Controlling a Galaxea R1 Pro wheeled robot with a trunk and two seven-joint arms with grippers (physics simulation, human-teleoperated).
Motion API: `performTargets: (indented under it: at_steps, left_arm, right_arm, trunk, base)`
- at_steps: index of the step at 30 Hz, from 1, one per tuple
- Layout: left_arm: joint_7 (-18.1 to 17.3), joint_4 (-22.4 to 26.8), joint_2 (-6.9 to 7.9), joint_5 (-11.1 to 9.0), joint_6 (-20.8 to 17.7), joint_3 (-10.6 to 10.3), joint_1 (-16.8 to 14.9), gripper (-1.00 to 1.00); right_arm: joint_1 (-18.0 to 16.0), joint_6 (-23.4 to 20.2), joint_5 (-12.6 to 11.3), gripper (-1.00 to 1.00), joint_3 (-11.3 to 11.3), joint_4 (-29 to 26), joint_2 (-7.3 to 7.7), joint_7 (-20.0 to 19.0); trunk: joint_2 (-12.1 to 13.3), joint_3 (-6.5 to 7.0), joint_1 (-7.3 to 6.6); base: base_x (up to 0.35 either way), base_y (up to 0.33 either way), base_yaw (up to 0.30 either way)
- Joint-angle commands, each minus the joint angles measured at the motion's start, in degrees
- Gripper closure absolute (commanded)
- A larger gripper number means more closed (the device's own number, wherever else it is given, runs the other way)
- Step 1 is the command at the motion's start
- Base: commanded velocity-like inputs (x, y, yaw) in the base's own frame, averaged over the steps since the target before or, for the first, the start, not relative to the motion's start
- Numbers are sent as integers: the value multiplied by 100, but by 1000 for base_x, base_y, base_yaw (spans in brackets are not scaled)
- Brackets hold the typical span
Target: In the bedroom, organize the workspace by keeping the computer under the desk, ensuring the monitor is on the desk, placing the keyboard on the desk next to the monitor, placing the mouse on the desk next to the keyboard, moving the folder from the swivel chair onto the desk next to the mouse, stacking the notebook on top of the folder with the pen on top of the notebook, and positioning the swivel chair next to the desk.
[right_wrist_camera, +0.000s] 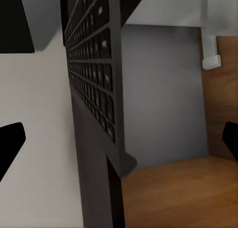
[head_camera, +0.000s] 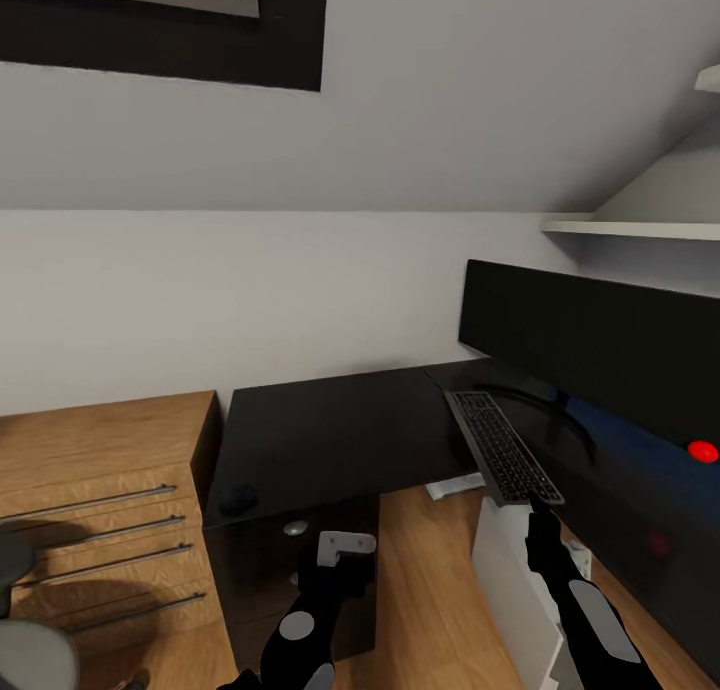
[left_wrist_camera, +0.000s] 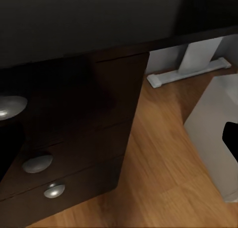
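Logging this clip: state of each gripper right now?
Left gripper: cannot tell, near the drawer unit.
Right gripper: open, around the keyboard end.

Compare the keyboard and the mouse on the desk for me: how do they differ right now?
The keyboard is long and slim with rows of grey keys; the mouse is a small plain oval. The keyboard lies in front of the monitor, its near end sticking out past the desk edge, by the right hand; the mouse sits wholly on the desk, at its near left corner, well apart from the keyboard. Both are black.
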State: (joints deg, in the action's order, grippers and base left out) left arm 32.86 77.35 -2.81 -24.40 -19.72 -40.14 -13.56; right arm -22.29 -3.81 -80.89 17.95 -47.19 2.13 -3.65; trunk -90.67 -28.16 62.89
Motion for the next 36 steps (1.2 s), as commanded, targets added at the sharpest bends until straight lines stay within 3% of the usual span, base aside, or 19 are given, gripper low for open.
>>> performTargets:
  at_steps: [1,12,36]
  left_arm:
    - [45,7,3,-39,-15,-11,-6,-100]
    - [45,16,4,-39,-15,-73,-2,-100]
    - [45,17,0,-46,-15,-99,-3,-100]
  right_arm:
    - [-4,-32,-49,-100,15,3,-2,-20]
    - [-4,-17,-43,-100,15,15,89,-18]
    - [-4,3,-41,-100,15,76,104,-13]
  trunk:
    - [-3,-6,1]
    - [-3,-6,1]
    - [-3,-6,1]
  base:
    - [72,0,0]
    - [129,0,0]
    - [68,0,0]
